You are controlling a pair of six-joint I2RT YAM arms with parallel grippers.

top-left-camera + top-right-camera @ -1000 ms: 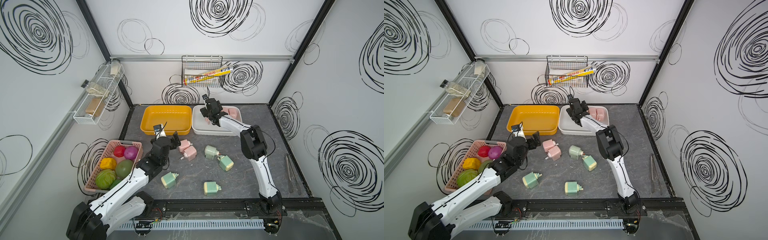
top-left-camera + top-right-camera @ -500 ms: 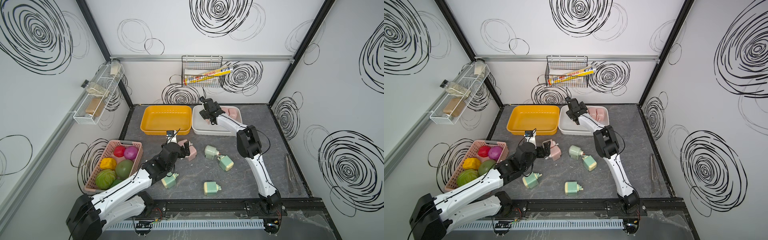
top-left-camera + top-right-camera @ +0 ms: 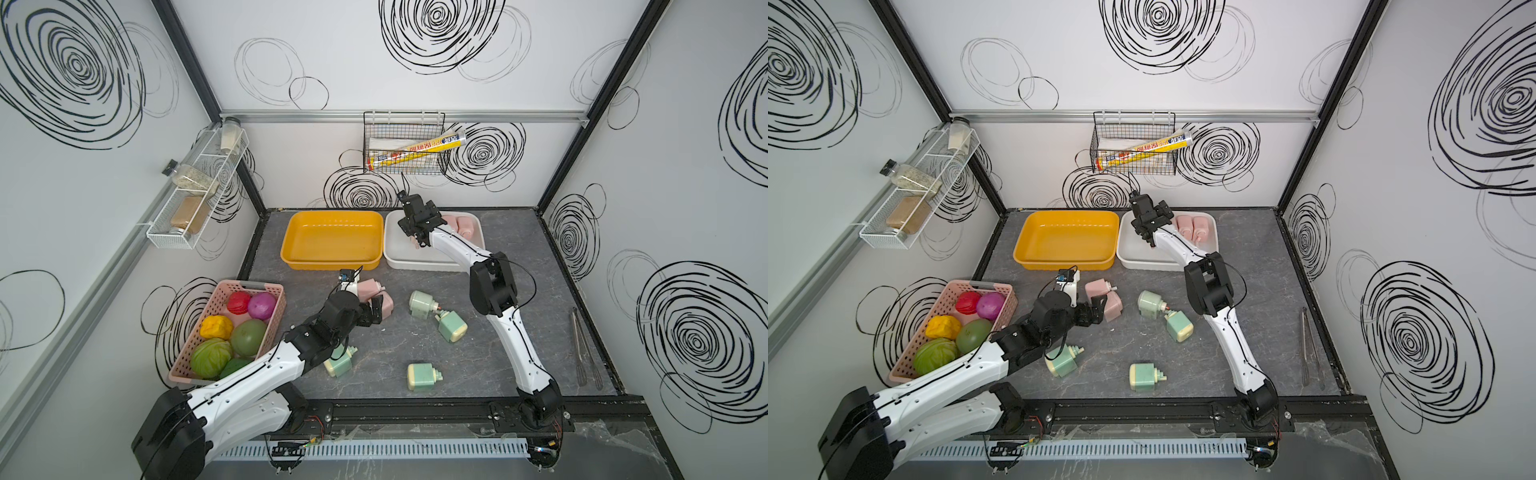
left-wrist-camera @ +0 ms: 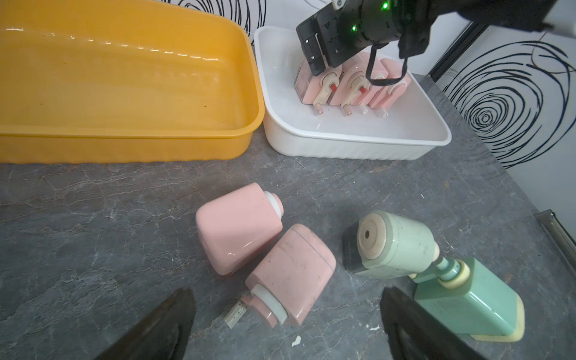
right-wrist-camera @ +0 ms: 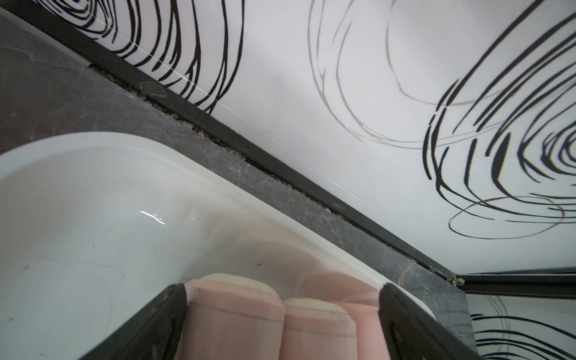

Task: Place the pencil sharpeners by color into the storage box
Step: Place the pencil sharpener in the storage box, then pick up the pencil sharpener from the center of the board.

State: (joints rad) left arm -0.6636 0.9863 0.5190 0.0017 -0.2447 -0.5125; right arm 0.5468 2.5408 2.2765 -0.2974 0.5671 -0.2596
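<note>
Sharpeners, pink and mint, as seen from my console. In both top views a glossy yellow tray (image 3: 330, 264) and a glossy white tray (image 3: 405, 255) sit side by side at the back of the grey, veined table (image 3: 511, 232). A row of pink sharpeners (image 3: 463, 226), rounded plastic blocks, stands at the back of the white tray, and the right gripper (image 3: 417, 237) hangs over it. Two loose pink sharpeners (image 3: 1096, 287) lie touching on the table just before the yellow tray, the left gripper (image 3: 1096, 311) beside them. Four mint green sharpeners (image 3: 420, 376) with cream ends lie scattered nearer the front. A pink lattice basket (image 3: 249, 286) of toy fruits (image 3: 249, 336) stands at the left edge.

In the left wrist view I see the left gripper (image 4: 286, 293) with its dark jaws wide apart, holding nothing, flanking the nearer pink sharpener (image 4: 290, 271), whose ribbed stub points toward the camera.

In the right wrist view the right gripper (image 5: 282, 288) is spread wide; between its jaws show the cream-capped tops of two pink sharpeners (image 5: 233, 318) inside the smooth white tray (image 5: 124, 202). I cannot tell whether they touch the jaws.
</note>
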